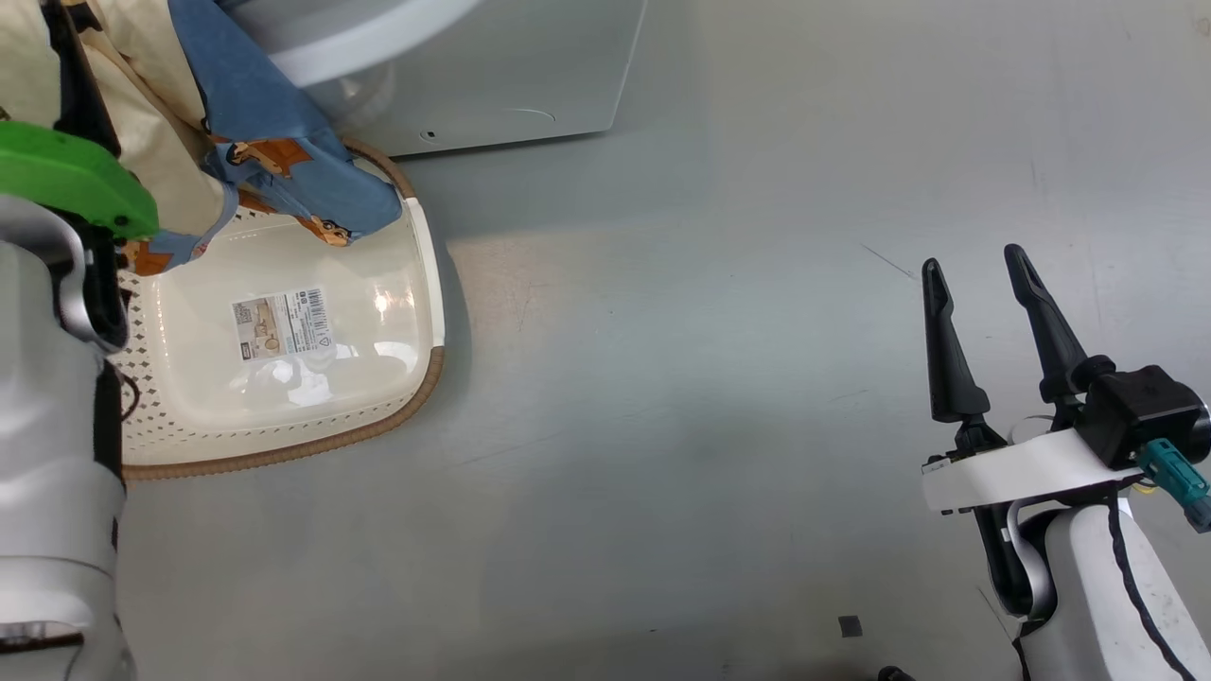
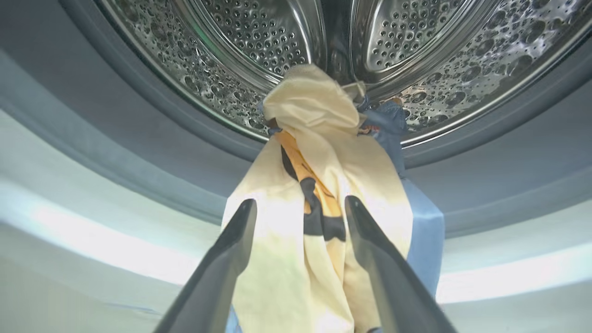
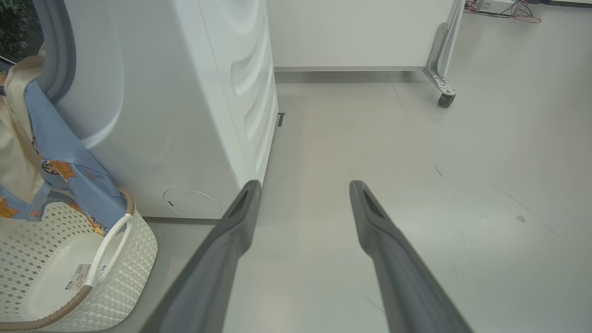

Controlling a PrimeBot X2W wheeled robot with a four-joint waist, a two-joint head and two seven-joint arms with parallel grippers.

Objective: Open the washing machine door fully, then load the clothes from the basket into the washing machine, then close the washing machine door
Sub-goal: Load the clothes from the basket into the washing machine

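The clothes (image 2: pixel 314 115), cream and light blue with orange bears, hang over the grey seal (image 2: pixel 162 152) with their top end inside the steel drum (image 2: pixel 222 41). My left gripper (image 2: pixel 300 202) is open just in front of the cloth, which reaches past the fingers on either side. The clothes (image 1: pixel 274 142) trail down into the cream basket (image 1: pixel 430 378), which stands against the washing machine (image 1: pixel 530 76). My right gripper (image 1: pixel 973 258) is open over bare floor, well right of the basket. From the right wrist I see the washing machine (image 3: pixel 185 115), clothes (image 3: pixel 60 152) and basket (image 3: pixel 138 249). The door is out of view.
My left forearm with its green cover (image 1: pixel 76 180) stands over the basket's left side. A white unit on a caster (image 3: pixel 446 99) stands behind the machine, with cables (image 3: pixel 522 7) on the floor beyond it. A small dark square (image 1: pixel 850 625) lies on the grey floor.
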